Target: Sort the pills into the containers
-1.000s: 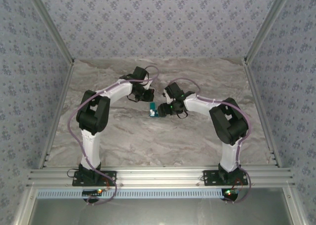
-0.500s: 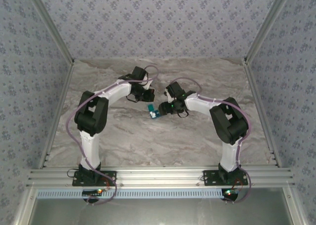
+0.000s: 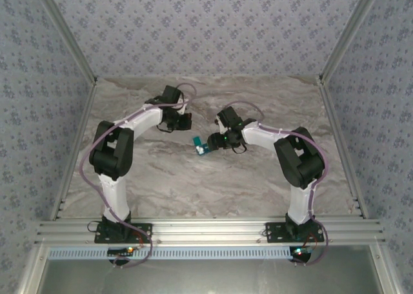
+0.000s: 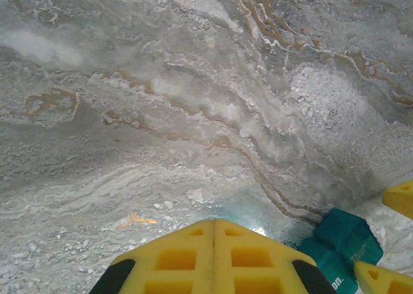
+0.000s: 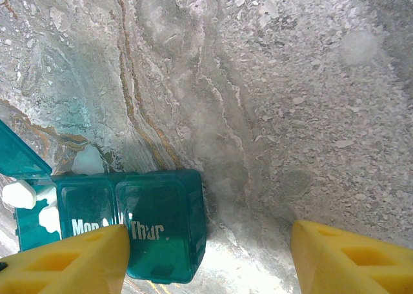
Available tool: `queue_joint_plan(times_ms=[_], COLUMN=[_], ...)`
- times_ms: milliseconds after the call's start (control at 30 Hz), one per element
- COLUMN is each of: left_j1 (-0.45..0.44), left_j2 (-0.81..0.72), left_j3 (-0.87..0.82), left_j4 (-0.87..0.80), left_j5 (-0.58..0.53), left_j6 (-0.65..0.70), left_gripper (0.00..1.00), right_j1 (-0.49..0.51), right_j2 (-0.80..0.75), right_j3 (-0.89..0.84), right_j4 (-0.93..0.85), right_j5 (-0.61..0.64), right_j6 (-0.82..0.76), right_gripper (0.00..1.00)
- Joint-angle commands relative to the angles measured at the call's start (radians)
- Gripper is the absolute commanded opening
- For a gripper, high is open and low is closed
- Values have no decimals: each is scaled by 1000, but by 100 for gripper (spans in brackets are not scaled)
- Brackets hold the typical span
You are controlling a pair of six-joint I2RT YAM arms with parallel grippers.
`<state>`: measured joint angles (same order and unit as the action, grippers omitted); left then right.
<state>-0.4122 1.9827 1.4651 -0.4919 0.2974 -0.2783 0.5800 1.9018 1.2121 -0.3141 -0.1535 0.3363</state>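
Note:
The teal pill box [image 3: 201,146] lies on the marble table between the two arms. In the right wrist view the pill box [image 5: 139,220] has lids marked "Mon" and "Thur", and one lid [image 5: 18,157] at the left stands up. White pills [image 5: 20,194] lie in that open compartment. My right gripper [image 5: 206,262] is open, its left finger [image 5: 68,258] over the box and its right finger [image 5: 352,255] well off the box's end. My left gripper [image 4: 214,224] is shut and empty, up and left of the pill box [image 4: 341,241].
Grey-veined marble table [image 3: 161,178] with patterned walls on three sides and a metal rail [image 3: 206,229] at the near edge. The right gripper's yellow fingertips [image 4: 400,198] show at the right edge of the left wrist view.
My left arm has drawn back to the left, away from the pill box. The box turned slightly early on. My right gripper has stayed over it.

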Motion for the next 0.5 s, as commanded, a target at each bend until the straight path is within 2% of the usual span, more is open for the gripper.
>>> queue_joint_plan(times_ms=[0, 467], left_j1=[-7, -8], left_j2=[18, 67], left_j3=[7, 32], left_j4=[-18, -61], left_j5=[39, 152], left_j6=[-9, -7], left_gripper=[0, 0], right_j1=[-7, -7], right_j2=[25, 29], right_j3=[-11, -11], right_j4=[-11, -6], right_j5=[10, 9], right_j6=[21, 27], right_gripper=[68, 68])
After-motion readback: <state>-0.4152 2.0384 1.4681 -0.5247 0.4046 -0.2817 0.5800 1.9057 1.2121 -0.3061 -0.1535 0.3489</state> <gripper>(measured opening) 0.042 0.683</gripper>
